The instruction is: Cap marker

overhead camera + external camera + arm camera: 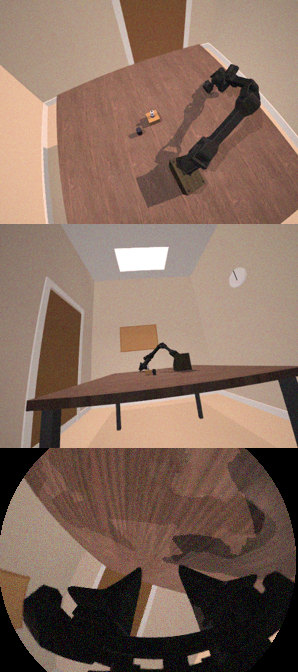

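Note:
The marker (152,113) stands upright in the orange holder block (153,118) (148,372), its white upper part showing and no cap on it. The dark cap (139,130) (154,372) stands loose on the table (99,156) (120,386), a short way from the block and apart from it. My gripper (215,87) (140,370) (160,569) is partly open, with nothing between its fingers. In the top view it hangs above the table at the upper right, well away from the marker and cap. The wrist view shows neither marker nor cap.
The arm's base box (190,180) (182,362) stands on the table, and the arm arches out from it. The arm's shadow falls across the table between the base and the gripper. The table's far right edge (220,61) lies close behind the gripper in the top view.

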Tool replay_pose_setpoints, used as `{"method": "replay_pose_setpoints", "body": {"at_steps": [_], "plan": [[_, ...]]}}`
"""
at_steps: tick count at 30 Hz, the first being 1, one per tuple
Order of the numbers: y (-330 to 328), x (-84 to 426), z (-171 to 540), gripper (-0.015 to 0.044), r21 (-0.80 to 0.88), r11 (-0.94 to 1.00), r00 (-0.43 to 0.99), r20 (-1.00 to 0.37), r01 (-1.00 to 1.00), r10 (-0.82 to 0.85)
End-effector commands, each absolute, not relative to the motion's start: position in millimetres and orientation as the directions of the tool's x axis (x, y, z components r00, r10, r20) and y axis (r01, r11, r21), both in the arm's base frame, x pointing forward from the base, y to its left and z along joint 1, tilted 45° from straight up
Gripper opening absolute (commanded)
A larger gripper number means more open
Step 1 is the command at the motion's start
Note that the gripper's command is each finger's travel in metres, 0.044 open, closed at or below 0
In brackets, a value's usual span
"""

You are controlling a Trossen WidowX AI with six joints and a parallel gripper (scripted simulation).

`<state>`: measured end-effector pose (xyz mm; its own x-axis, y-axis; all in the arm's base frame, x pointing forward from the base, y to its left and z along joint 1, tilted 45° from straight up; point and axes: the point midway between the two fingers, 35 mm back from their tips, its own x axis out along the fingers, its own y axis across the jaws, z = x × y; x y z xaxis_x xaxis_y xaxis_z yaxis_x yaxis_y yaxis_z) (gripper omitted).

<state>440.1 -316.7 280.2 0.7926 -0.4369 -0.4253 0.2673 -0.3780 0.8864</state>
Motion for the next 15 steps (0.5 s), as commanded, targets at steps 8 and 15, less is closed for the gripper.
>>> {"method": "replay_pose_setpoints", "body": {"at_steps": [8, 15], "plan": [[-181.0, 487.4, 155.0, 0.0248, 0.671, -0.437, 0.631, -0.731, 0.599, -0.26], [-81.9, 477.6, 82.9, 0.0248, 0.49, -0.305, 0.451, -0.872, 0.817, -0.192]]}}
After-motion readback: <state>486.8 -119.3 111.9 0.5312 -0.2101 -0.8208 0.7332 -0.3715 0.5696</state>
